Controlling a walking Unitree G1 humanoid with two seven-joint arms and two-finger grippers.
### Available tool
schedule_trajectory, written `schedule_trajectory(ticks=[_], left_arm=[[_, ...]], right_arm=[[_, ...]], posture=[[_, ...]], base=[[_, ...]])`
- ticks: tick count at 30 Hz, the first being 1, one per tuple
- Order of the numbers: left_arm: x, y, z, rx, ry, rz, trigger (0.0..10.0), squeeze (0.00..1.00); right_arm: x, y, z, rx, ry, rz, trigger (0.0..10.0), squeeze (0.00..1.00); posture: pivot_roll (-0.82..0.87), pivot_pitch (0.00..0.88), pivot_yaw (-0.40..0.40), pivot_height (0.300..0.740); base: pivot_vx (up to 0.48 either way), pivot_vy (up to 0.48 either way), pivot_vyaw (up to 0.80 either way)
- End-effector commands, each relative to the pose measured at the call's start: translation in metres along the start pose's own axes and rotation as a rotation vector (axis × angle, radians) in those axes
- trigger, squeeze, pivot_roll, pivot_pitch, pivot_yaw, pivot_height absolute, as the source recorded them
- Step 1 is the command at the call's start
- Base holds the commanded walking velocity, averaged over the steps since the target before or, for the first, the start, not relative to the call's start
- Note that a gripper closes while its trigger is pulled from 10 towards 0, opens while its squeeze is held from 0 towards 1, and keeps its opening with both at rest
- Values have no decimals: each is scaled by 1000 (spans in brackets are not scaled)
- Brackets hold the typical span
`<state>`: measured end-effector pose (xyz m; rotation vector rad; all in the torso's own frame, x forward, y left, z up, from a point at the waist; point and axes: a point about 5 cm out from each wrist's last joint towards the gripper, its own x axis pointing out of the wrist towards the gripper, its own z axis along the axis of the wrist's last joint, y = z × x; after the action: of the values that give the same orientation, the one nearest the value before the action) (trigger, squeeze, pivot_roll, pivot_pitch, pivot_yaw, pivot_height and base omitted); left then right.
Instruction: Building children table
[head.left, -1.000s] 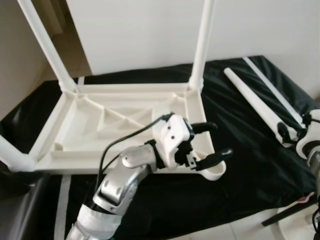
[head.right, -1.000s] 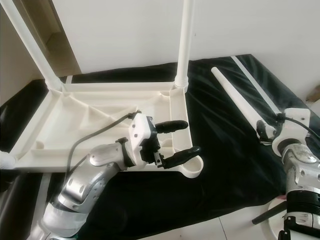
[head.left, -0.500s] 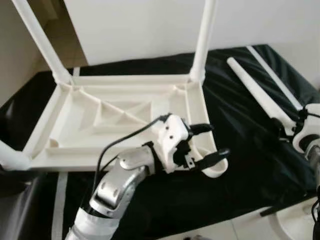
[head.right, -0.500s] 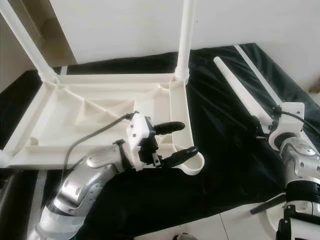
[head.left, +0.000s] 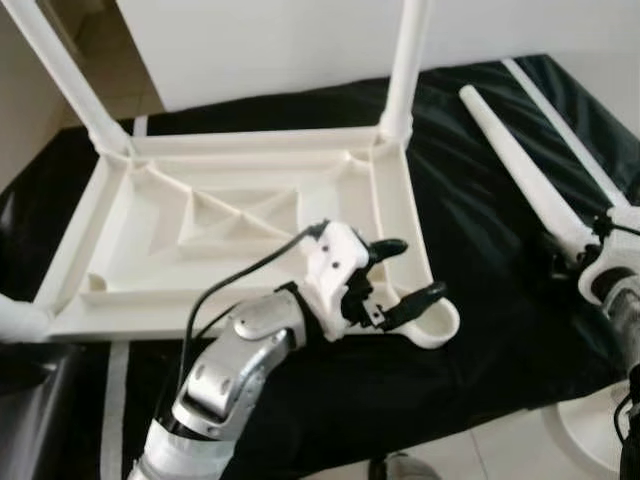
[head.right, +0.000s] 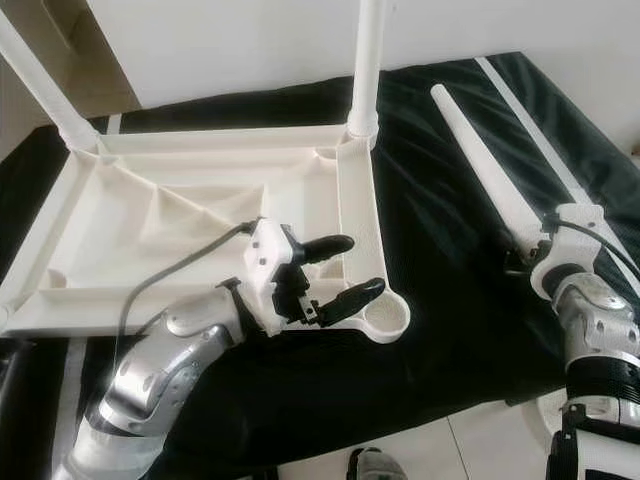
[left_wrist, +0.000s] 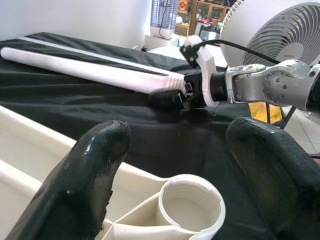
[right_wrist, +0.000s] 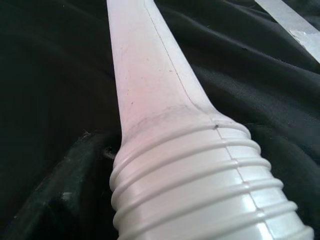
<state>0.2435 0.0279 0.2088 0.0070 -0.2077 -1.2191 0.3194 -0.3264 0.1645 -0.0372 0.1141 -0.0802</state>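
White plastic table top (head.left: 250, 230) lies upside down across the middle of the head views, resting on a black cloth (head.left: 480, 300). Legs stand upright from its corners: one (head.left: 405, 65) rises at the upper centre of the frame, another (head.left: 60, 70) slants out at the upper left, and the stub of a third (head.left: 20, 320) shows at the left edge. At the table top's lower right corner sits an open threaded socket (left_wrist: 192, 202) with no leg in it.

Left gripper (head.left: 405, 272) hovers just over that corner, its two black fingers (left_wrist: 95, 170) spread wide with the socket between and below them, holding nothing.

At the right of the frame a loose white leg (head.right: 490, 170) lies on the cloth, tapering toward the upper centre. Right gripper (head.right: 525, 258) is at the leg's thick threaded end (right_wrist: 200, 175). One dark finger lies against the threads in the right wrist view, but whether the fingers are closed on the leg cannot be told.

A grey fan (left_wrist: 280, 35) stands in the upper right of the left wrist view.
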Motion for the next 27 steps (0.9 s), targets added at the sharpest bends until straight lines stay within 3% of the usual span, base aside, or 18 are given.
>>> schedule_trajectory(ticks=[1,2,9,10,19,21,22,25,26,27], left_arm=[[-1,-1,5,14,-1,-9,10000,0],[-1,0,5,18,0,-6,10000,0],[-2,4,9,38,-1,23,10000,0],[0,5,11,42,-9,25,10000,0],[8,8,12,64,-30,28,10000,0],[10,9,13,75,-39,28,10000,0],[11,10,13,80,-45,26,10000,0],[13,10,13,82,-48,25,10000,0],[14,11,13,85,-52,21,10000,0],[14,11,13,85,-52,21,10000,0]], right_arm=[[1,17,-17,55,34,52,1608,0],[0,21,-17,64,22,62,0,0],[-5,48,-21,112,-10,112,0,0],[-10,61,-22,137,-22,121,0,0],[-28,85,-27,170,-62,121,0,0],[-38,92,-29,195,-80,79,588,0],[-43,97,-30,215,-92,62,4784,0],[-47,99,-30,228,-97,51,4784,0],[-52,103,-29,234,-104,34,10000,0],[-52,103,-29,234,-104,34,10000,0]], posture=[[-46,203,67,740],[-38,196,67,740],[-22,171,60,740],[-21,155,51,740],[-37,110,26,740],[-43,96,23,740],[-51,84,24,740],[-55,79,25,740],[-59,71,25,740],[-59,71,25,740]], base=[[0,0,0],[0,0,0],[0,0,0],[0,0,0],[0,0,0],[0,0,0],[0,0,0],[0,0,0],[0,0,0],[0,0,0]])
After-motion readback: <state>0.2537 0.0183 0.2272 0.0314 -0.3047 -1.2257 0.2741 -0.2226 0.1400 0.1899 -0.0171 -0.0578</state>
